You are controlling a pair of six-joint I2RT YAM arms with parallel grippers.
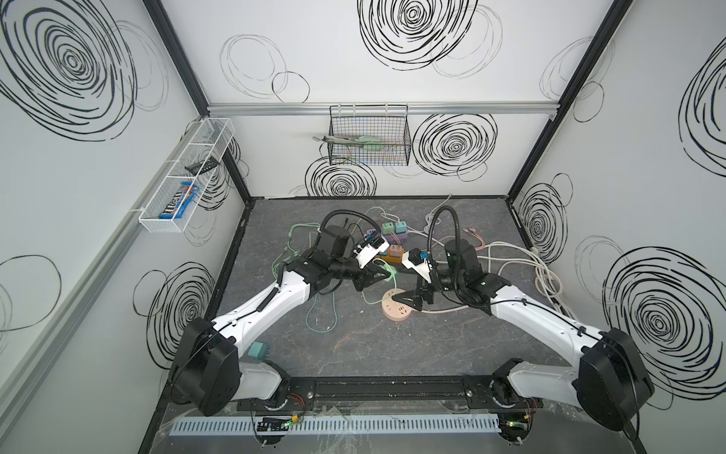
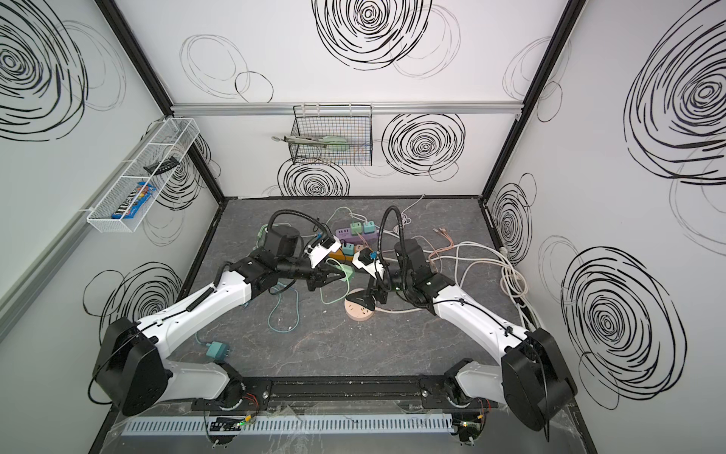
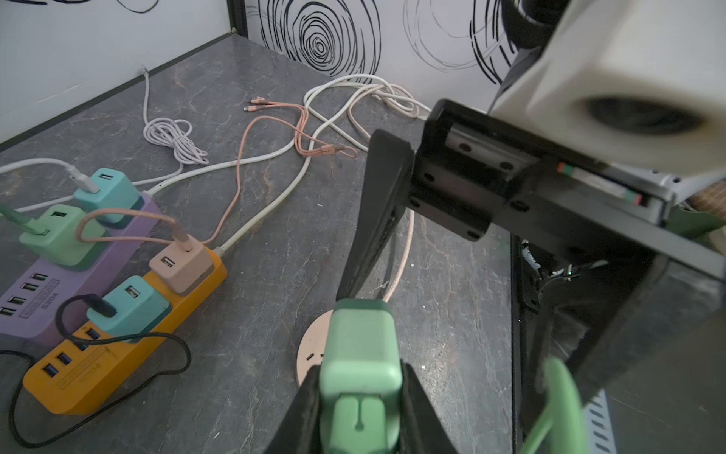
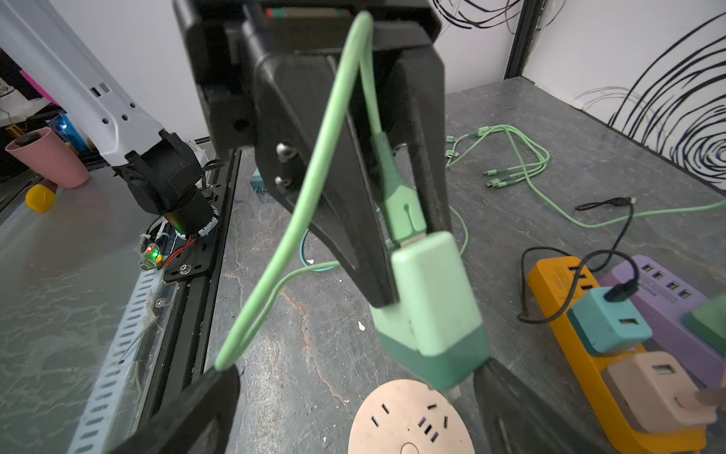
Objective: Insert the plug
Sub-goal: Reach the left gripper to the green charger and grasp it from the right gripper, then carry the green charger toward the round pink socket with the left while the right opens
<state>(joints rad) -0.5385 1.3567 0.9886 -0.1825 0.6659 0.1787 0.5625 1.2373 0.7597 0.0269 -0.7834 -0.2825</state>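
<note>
The plug (image 3: 359, 353) is a light green charger block with a darker green base and a green cable (image 4: 306, 188) looping from its top. My left gripper (image 3: 361, 377) is shut on its sides. In the right wrist view the plug (image 4: 432, 298) hangs tilted, its prong end just over the rim of the round pink socket (image 4: 408, 420) on the table. My right gripper (image 4: 353, 393) is open wide, one finger on each side of the socket, holding nothing. In both top views the two grippers (image 1: 377, 275) (image 2: 369, 298) meet over the socket (image 1: 396, 312) (image 2: 359, 312).
An orange power strip (image 3: 118, 353) and a purple one (image 3: 39, 310), each holding chargers, lie behind the socket. White cables (image 1: 542, 275) coil at the right wall and green cables (image 4: 510, 157) lie at the left. A teal charger (image 1: 257, 351) lies near the left arm's base.
</note>
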